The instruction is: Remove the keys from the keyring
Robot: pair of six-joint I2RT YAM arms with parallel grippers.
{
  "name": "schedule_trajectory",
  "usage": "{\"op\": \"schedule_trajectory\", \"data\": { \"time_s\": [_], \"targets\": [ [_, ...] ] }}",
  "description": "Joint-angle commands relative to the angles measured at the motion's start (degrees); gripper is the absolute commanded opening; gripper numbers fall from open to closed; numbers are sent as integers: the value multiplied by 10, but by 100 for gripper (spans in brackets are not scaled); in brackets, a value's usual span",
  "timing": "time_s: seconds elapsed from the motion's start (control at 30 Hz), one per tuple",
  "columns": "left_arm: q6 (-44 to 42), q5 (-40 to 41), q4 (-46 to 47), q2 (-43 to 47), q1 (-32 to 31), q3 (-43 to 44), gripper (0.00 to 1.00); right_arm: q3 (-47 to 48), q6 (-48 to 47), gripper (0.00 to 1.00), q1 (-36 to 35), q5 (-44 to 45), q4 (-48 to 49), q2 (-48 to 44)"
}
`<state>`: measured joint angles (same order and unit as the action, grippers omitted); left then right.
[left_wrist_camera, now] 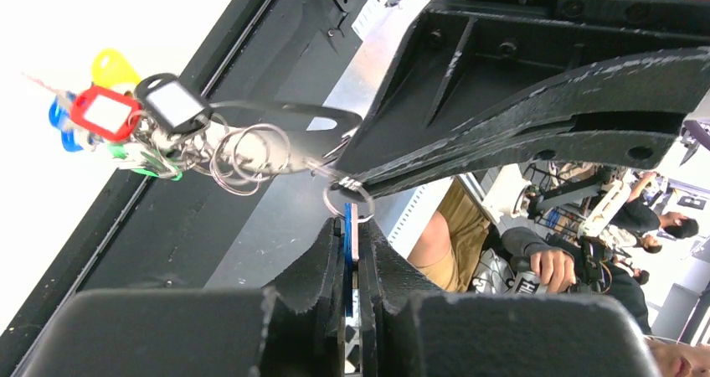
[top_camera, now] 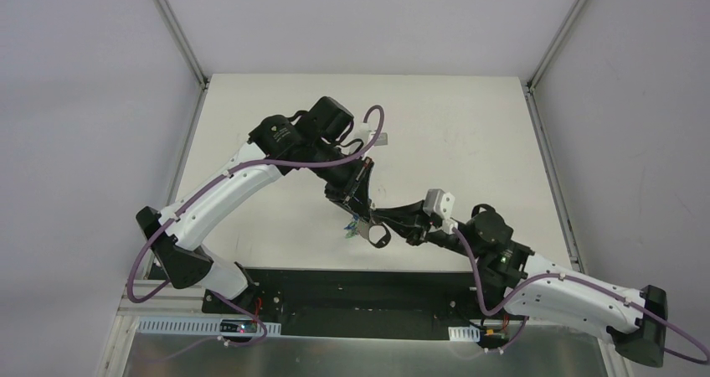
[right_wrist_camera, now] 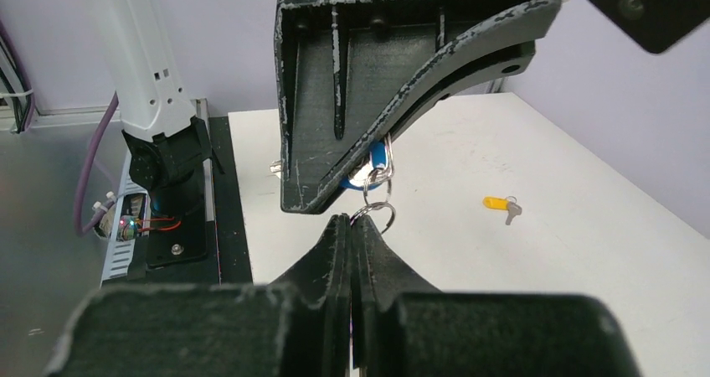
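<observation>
Left gripper [left_wrist_camera: 352, 226] pinched tight on blue plastic key tag [right_wrist_camera: 378, 153], right gripper [right_wrist_camera: 353, 224] clamped on its small silver split ring [right_wrist_camera: 373, 217], likely bracing grey metal carabiner keyring [left_wrist_camera: 289, 107] for separation.

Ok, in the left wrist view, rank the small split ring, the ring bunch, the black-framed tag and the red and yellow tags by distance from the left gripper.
From the left gripper:
1. small split ring, just above it.
2. ring bunch, up and left.
3. black-framed tag, further left.
4. red tag and yellow tag, far left; too close to call.
</observation>
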<state>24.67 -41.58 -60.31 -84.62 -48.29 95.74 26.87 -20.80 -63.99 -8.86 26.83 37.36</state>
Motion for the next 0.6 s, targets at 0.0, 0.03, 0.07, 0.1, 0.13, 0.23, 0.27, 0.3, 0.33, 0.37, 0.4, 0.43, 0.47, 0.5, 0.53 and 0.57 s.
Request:
{"op": "schedule_trajectory", "data": {
  "time_s": [0.0,0.03,0.07,0.1,0.13,0.23,0.27,0.3,0.33,0.37,0.4,0.43,0.47,0.5,0.53,0.57],
  "targets": [
    [4,-11,8,21,2,9,0,-9,10,0,0,11,41,-54],
    [3,-11,8,22,3,8,0,-14,11,0,0,4,41,-64],
    [3,-11,9,22,5,7,0,-19,11,0,1,-5,41,-73],
    [3,-11,8,22,8,7,0,-24,11,0,0,-17,39,-83],
    [3,-11,8,22,9,7,0,-28,8,0,0,-30,36,-90],
    [3,-12,8,21,13,7,0,-31,-11,0,1,-70,-2,-101],
    [4,-14,8,20,13,7,0,-29,-16,0,1,-78,-14,-101],
    [4,-18,8,19,13,7,0,-27,-18,0,0,-77,-23,-99],
    [4,-21,8,18,13,9,0,-22,-15,0,0,-69,-30,-96],
    [4,-22,8,19,13,9,0,-17,-8,7,0,-58,-37,-92],
    [4,-23,8,19,13,11,0,-10,-3,16,1,-50,-41,-88],
    [4,-23,9,20,13,10,0,-3,-2,24,0,-44,-46,-82],
    [4,-23,9,21,13,10,0,3,1,31,0,-34,-49,-75],
    [4,-24,9,21,13,10,0,10,2,35,0,-26,-50,-68],
    [5,-25,10,20,13,10,0,15,3,37,0,-22,-52,-60],
    [5,-26,9,21,13,10,0,19,1,38,0,-19,-52,-54]
  ]
}}
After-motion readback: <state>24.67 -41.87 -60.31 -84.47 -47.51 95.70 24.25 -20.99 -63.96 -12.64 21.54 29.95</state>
